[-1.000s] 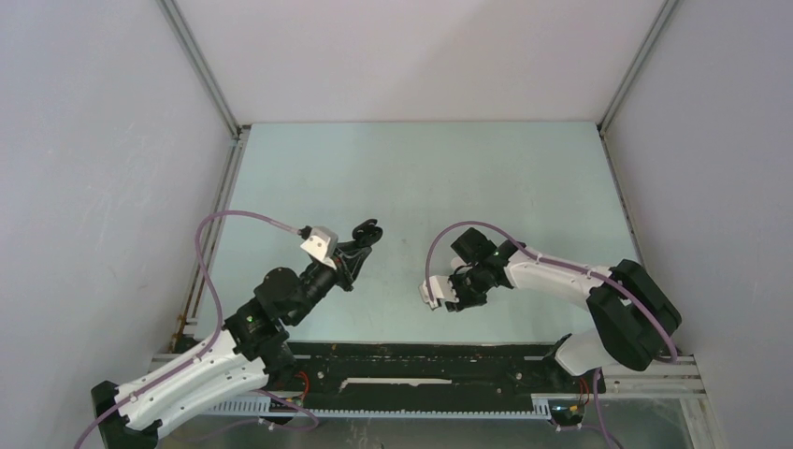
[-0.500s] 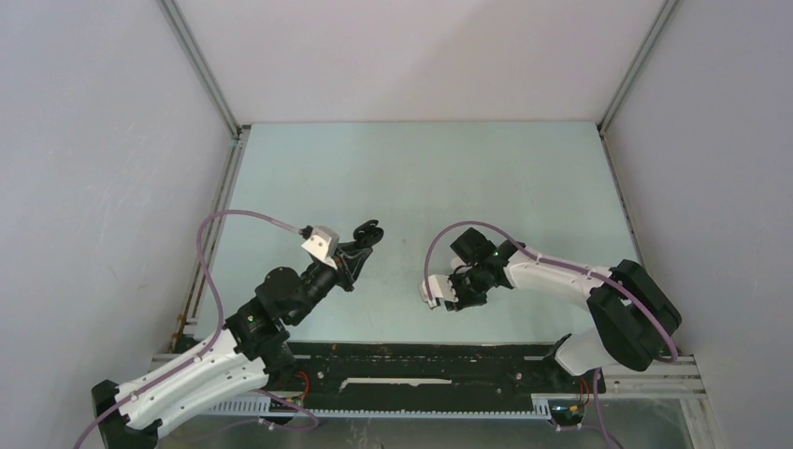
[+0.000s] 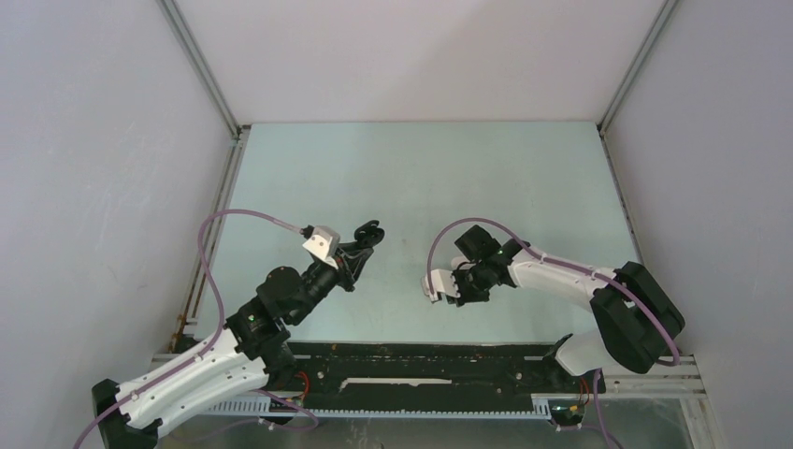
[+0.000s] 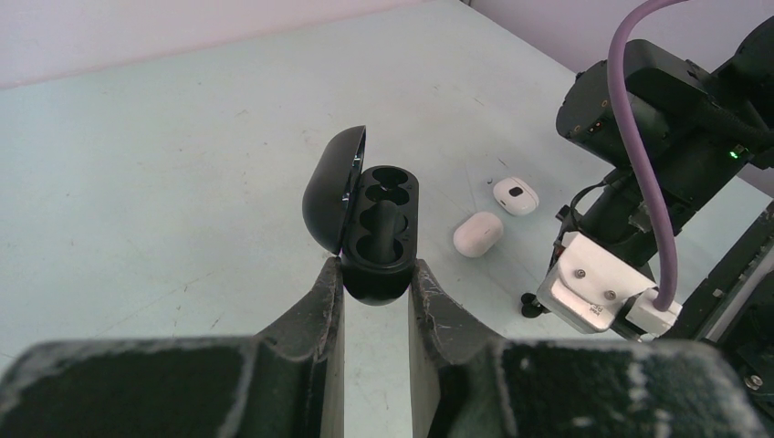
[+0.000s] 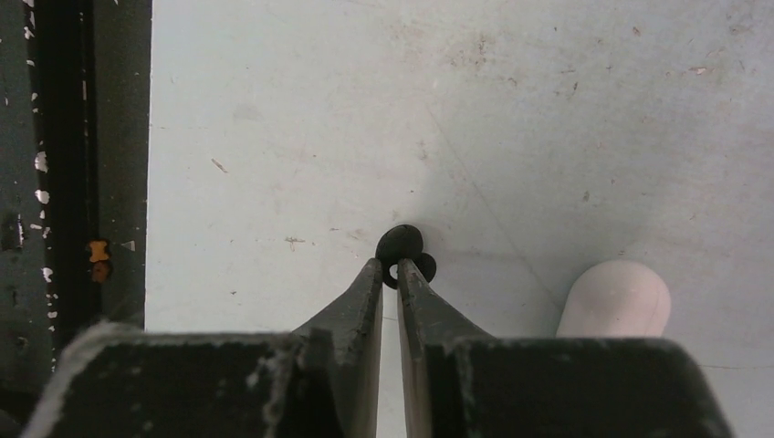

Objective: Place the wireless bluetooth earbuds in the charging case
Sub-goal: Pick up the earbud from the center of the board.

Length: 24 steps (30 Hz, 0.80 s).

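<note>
A black charging case (image 4: 379,237) with its lid swung open to the left is held above the table, and my left gripper (image 4: 376,269) is shut on its lower end. Its wells look empty. The same case (image 3: 367,229) shows in the top view at the left arm's tip. A small black earbud (image 5: 402,248) lies on the table, and my right gripper (image 5: 390,266) is pinched shut on it, pointing down. That earbud (image 4: 529,304) also shows under the right wrist. Two small white earbuds (image 4: 477,234) (image 4: 516,195) lie between the case and the right arm.
The black rail (image 5: 55,182) along the table's near edge runs just left of the right gripper. One white earbud (image 5: 613,297) lies close to the right of its fingers. The right arm (image 3: 552,273) reaches in from the right, and grey walls enclose the table (image 3: 421,168).
The right gripper's jaws have narrowed onto the black earbud, and its wrist has shifted slightly. The left arm and the case have not moved.
</note>
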Motion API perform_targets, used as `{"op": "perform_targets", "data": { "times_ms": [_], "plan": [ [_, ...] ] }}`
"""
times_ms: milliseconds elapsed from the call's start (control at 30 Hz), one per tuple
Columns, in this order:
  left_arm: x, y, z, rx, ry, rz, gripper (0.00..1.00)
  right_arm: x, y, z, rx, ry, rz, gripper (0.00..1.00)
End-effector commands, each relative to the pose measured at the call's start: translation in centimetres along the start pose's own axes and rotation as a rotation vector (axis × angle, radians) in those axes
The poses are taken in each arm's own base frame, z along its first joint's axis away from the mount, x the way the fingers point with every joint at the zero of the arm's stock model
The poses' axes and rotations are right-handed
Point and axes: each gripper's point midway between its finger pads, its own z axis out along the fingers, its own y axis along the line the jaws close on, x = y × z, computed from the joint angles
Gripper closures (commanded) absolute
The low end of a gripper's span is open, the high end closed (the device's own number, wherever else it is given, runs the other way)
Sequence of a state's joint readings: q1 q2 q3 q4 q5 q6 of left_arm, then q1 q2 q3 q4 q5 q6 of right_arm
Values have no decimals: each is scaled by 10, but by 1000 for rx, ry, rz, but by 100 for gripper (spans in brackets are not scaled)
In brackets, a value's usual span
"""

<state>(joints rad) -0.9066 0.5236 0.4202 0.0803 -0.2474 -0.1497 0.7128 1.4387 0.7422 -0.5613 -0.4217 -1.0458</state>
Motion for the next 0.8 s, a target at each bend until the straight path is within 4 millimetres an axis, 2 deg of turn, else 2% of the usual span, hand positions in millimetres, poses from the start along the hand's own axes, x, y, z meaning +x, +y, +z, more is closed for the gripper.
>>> {"op": "perform_targets", "data": {
  "times_ms": [0, 333, 467, 600, 767],
  "plan": [
    [-23, -5, 1, 19, -63, -33, 96, -7, -11, -8, 45, -22, 7, 89],
    [-20, -4, 2, 15, -56, -32, 96, -21, -16, -23, 33, -66, 28, 100],
    [-16, -5, 3, 16, -49, -29, 96, -27, -12, -32, -19, -69, 69, 100],
    [-5, -9, 5, 47, -25, 4, 97, -37, 0, -48, -106, -98, 128, 100],
    [17, -22, 10, 131, 14, 38, 98, -61, 28, -75, -221, -163, 193, 100]
  ]
}}
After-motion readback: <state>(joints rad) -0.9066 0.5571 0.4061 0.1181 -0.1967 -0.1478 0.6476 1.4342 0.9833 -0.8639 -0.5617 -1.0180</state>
